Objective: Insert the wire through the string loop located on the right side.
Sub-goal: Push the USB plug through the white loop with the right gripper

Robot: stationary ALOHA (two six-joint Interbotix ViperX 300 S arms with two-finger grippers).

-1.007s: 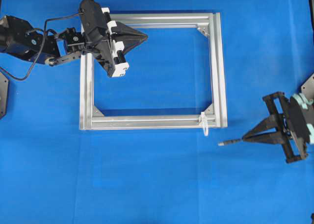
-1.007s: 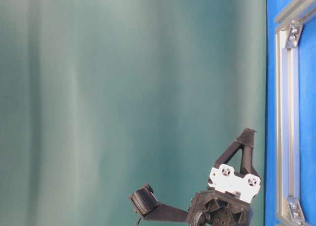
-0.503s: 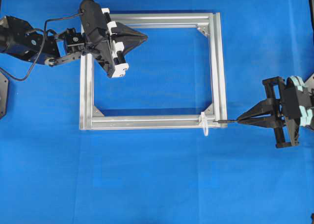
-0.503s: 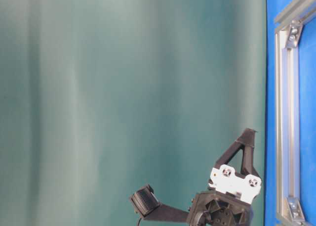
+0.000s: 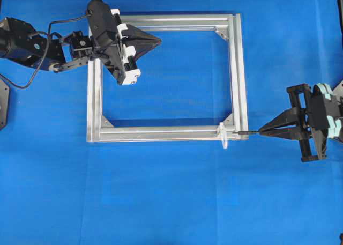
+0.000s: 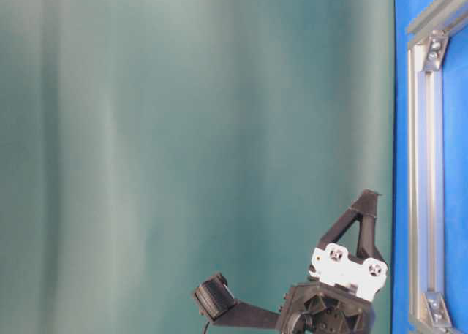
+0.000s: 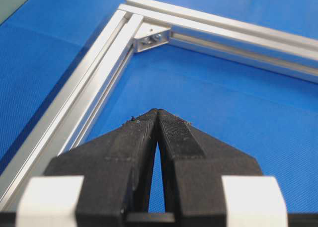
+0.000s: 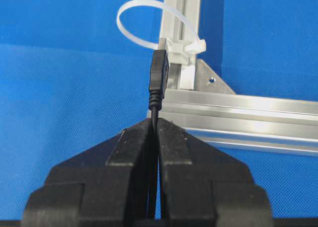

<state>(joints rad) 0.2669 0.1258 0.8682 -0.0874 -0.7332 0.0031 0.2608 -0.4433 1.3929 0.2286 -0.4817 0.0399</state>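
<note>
My right gripper (image 5: 261,131) is shut on the thin black wire (image 5: 249,132). In the right wrist view the wire (image 8: 159,73) sticks out beyond the closed fingertips of the right gripper (image 8: 157,121), and its plug end lies over the frame's corner bar. The tip stops just short of the whitish string loop (image 8: 119,19), which stands on the frame's near bar by the right corner (image 5: 222,135). My left gripper (image 5: 159,40) is shut and holds nothing. It hovers inside the frame's far-left corner. The left wrist view shows its fingertips (image 7: 158,111) pressed together.
The rectangular aluminium frame (image 5: 238,73) lies flat on the blue mat, with triangular brackets in its corners (image 7: 151,36). From table level, the left gripper (image 6: 368,195) shows beside the frame bar (image 6: 424,166). A teal curtain fills the rest of that view.
Over the last second my right gripper moved sideways at the same height. The plug went from the mat below the frame to the frame's near-right corner. The left arm stayed still.
</note>
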